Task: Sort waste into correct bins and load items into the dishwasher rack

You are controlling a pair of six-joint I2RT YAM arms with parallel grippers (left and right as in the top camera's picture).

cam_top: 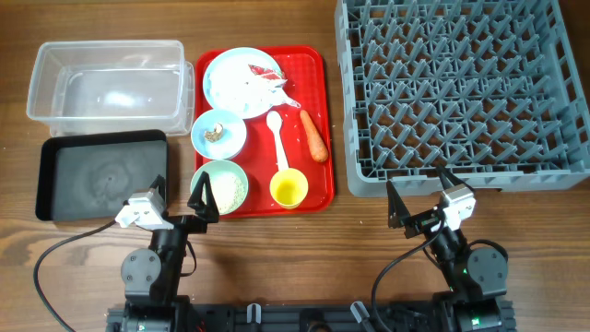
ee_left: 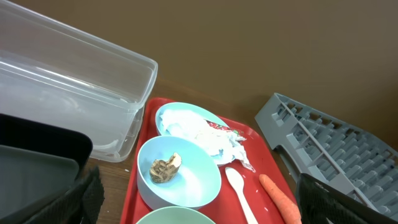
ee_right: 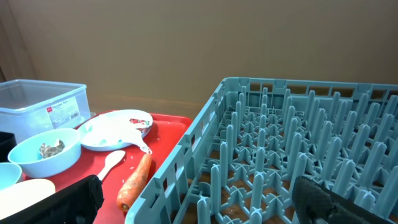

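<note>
On the red serving tray [cam_top: 321, 88] lie a pale blue plate [cam_top: 226, 83] with a crumpled napkin [cam_top: 269, 77], a blue bowl [cam_top: 218, 135] holding a food scrap [ee_left: 165, 168], a second bowl [cam_top: 219, 187] with rice, a yellow cup [cam_top: 289, 189], a white spoon [cam_top: 277, 138] and a carrot [cam_top: 313, 135]. The grey rack [cam_top: 461, 92] stands to the right. The clear tub [cam_top: 106, 78] and black tray [cam_top: 101, 173] are on the left. My left gripper [cam_top: 182, 195] is open and empty by the tray's near left corner. My right gripper [cam_top: 422, 195] is open and empty before the rack's front edge.
The rack's near wall [ee_right: 186, 155] rises close in front of my right gripper, with the carrot [ee_right: 134, 180] just left of it. Loose rice grains dot the red tray. Bare wooden table [cam_top: 304, 258] lies between the two arms.
</note>
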